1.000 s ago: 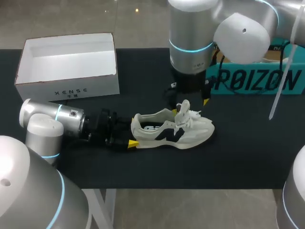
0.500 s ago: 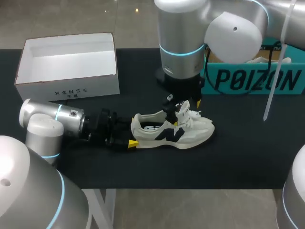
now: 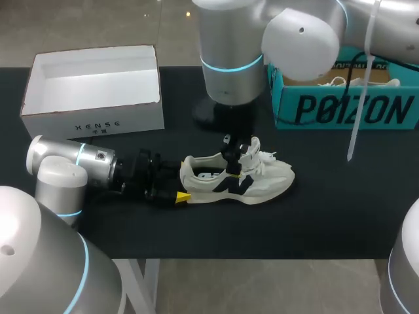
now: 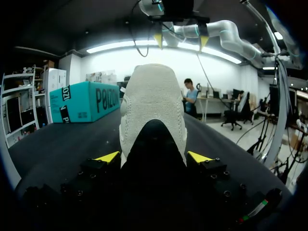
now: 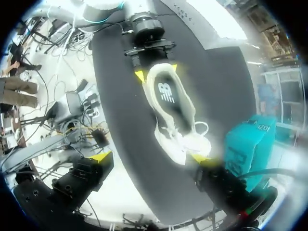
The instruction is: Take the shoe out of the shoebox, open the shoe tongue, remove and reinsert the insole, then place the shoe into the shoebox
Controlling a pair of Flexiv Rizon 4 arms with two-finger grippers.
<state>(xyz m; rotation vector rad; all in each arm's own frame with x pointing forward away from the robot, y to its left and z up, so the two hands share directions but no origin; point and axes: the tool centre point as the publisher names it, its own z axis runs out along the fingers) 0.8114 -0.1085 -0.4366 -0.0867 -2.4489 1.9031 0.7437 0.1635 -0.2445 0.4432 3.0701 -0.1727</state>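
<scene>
Spreading under everything, a black table (image 3: 327, 209) is seen, with the shoe (image 3: 262, 180) set on its sole near the middle, outside both boxes. The right arm (image 3: 229, 46) is held upright behind and above the shoe, its wide grey housing hiding the table just beyond the shoe. The left arm (image 3: 65, 170) is laid low along the table, pointed at the shoe's heel. A teal box (image 3: 353, 108) is placed beyond the shoe on its toe side, well apart from it. A white box (image 3: 91, 98), open on top, is placed beyond the shoe on its heel side, also well apart. The shoe is cream with dark side panels, its toe turned away from the left arm. The left gripper (image 4: 154, 156) is clamped on the heel, one yellow tip pressed to each side. The right gripper (image 5: 153, 158) is hung above the shoe's laced part with its fingers spread wide, the tongue being touched by one fingertip. A dark insole (image 5: 169, 94) is seen inside the shoe's opening. White laces (image 3: 265, 157) are left loose over the shoe's front.
</scene>
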